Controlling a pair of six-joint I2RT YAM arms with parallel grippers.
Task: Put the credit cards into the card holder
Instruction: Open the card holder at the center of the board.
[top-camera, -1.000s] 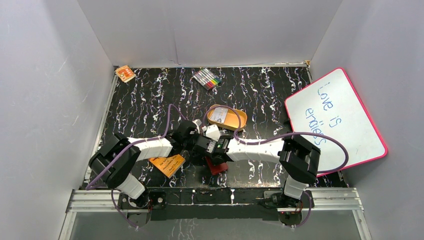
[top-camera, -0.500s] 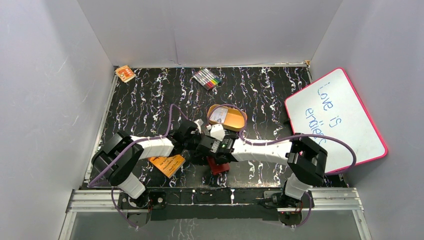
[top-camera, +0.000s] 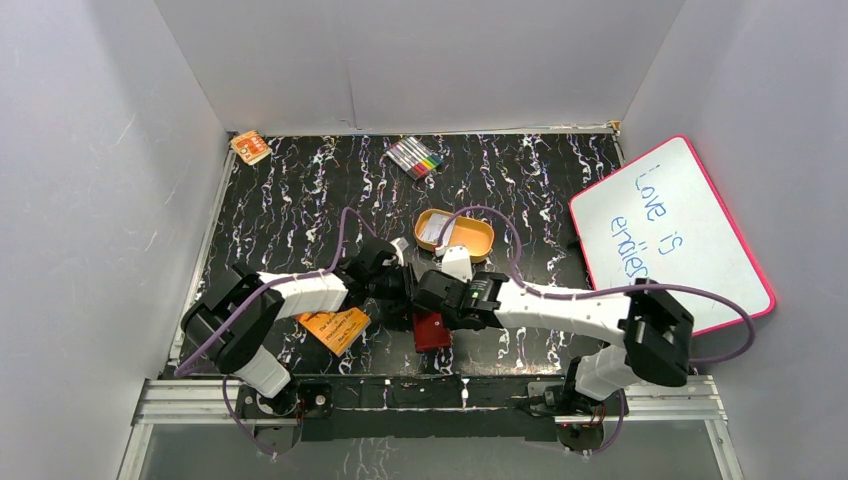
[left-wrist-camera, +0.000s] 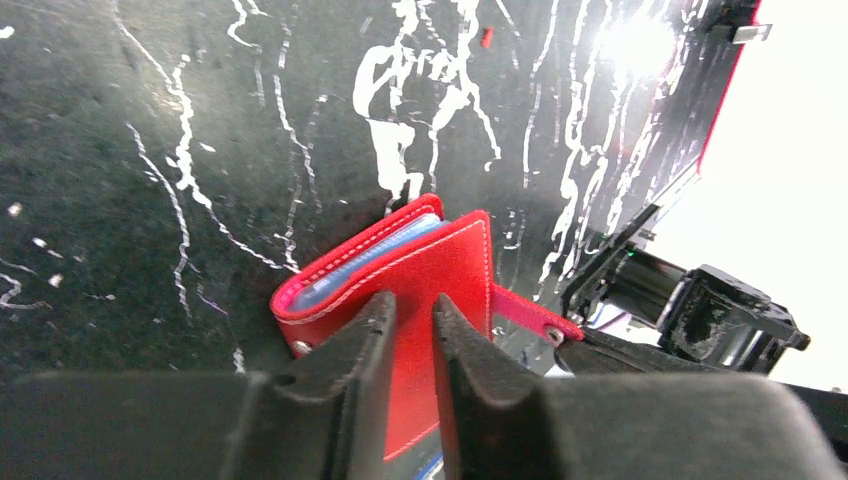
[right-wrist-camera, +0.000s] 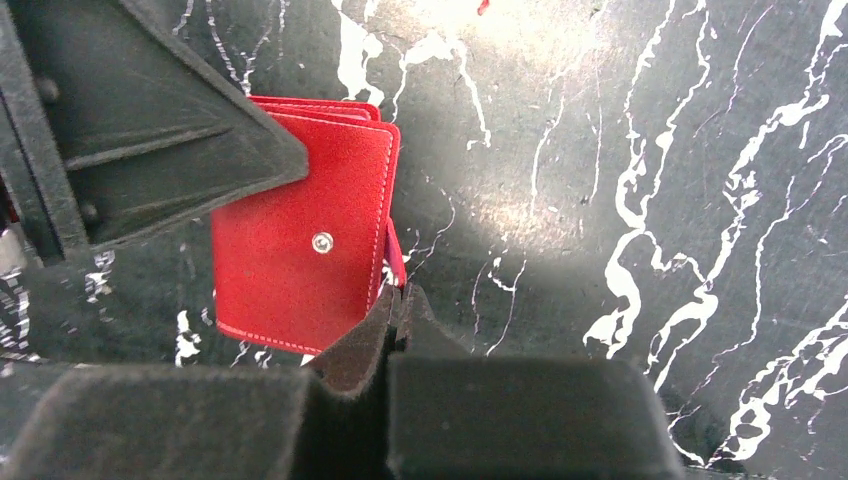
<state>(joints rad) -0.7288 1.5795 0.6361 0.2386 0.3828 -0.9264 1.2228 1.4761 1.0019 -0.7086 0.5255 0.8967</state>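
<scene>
Item: holder (right-wrist-camera: 280, 275), red, folded shut, cover up, flat on the table (top-camera: 300, 210). It lies directly under the tips of the left gripper (left-wrist-camera: 412, 310) and just ahead-left of the tips of the right gripper (right-wrist-camera: 398, 300). Long axis: roughly across the reach of both grippers. Closure: stud (right-wrist-camera: 322, 241) bare; tab (left-wrist-camera: 525, 312) unsnapped, trailing off the edge that faces the right gripper, its end at that gripper's tips. Bluish pocket edges show on the far-left side under the left gripper. Left gripper: jaws parted by a narrow slit, poised on the cover, with nothing seen clamped between them. Right gripper: clenched, tips together beside the tab; whether the tab is nipped cannot be told. Cards (top-camera: 434, 232): pale, lying in the tin (top-camera: 472, 240), beyond both grippers and well apart from the holder; the right gripper is the nearer. None is in the holder. Judgement: the task is early, since the holder must be opened first. The cover's free edge lies on the right gripper's side, so that gripper is better placed to lift it while the left pins the lower leaf. Risk: the light holder may slide or flip whole.
</scene>
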